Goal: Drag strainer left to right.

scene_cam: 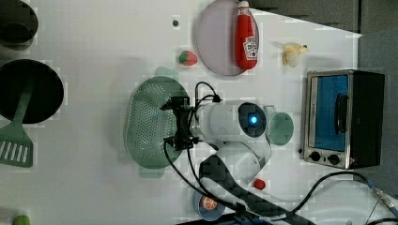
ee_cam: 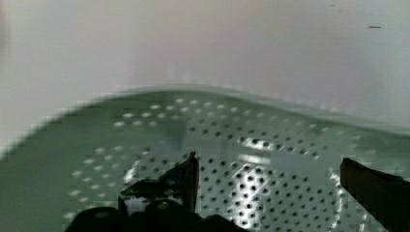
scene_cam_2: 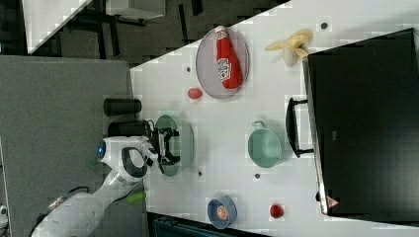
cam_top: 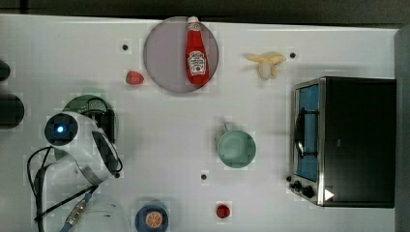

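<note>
My gripper [ee_cam: 266,181]: fingers spread wide, holding nothing.
Strainer [scene_cam: 148,123]: directly beneath me, near the bench's edge; its long axis crosses the drag path toward the mug [cam_top: 236,149].

Robot lab: toy kitchenware on a white table [cam_top: 159,145].

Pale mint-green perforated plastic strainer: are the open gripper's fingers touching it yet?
Cannot tell. In the wrist view the dark fingers hang open over the pale mint-green perforated plastic strainer, but no gap or contact shows plainly; in the left view the gripper overlaps its rim.
</note>
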You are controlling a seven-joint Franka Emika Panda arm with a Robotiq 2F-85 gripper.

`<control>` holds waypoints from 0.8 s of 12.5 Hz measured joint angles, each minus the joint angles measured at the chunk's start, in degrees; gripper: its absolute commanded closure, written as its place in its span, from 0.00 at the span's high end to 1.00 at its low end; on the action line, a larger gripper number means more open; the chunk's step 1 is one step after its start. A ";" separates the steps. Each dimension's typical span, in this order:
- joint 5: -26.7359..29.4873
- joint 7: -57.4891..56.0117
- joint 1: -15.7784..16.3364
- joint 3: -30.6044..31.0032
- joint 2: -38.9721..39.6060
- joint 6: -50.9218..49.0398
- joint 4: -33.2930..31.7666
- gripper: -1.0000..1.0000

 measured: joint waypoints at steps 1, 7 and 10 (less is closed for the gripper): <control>0.13 0.00 0.10 0.30 0.06 0.00 -0.45 1.00; -0.32 -0.11 -2.49 -0.66 0.25 0.39 -2.24 1.00; 1.07 -1.68 -6.38 -1.88 -2.88 -0.06 -6.38 1.00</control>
